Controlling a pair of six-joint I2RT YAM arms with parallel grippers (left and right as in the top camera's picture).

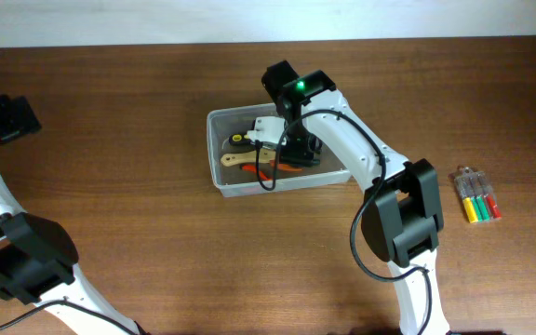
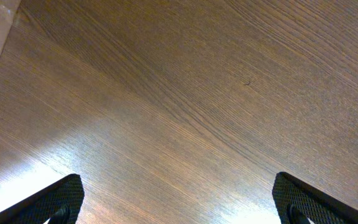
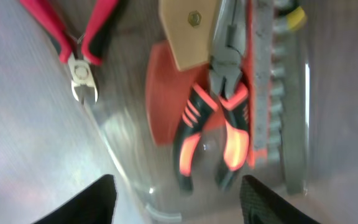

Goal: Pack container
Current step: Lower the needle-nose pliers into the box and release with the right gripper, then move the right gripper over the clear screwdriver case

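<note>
The clear plastic container (image 1: pixel 216 158) stands at the middle of the table with several hand tools inside. My right gripper (image 1: pixel 296 149) hangs over its right half, open and empty. In the right wrist view its fingers (image 3: pixel 179 202) are spread just above the container's rounded wall (image 3: pixel 126 162). Below them lie orange-and-black pliers (image 3: pixel 213 130), a wooden handle (image 3: pixel 188 31), a flat orange piece (image 3: pixel 163 93), a rail of bits (image 3: pixel 269 81) and red-handled cutters (image 3: pixel 79 37). My left gripper (image 2: pixel 179 202) is open and empty over bare wood at the far left (image 1: pixel 12 116).
A small clear case of coloured screwdriver bits (image 1: pixel 477 195) lies on the table to the right of the right arm. The right arm's base (image 1: pixel 403 223) stands in front of the container. The table's pale far edge runs along the top.
</note>
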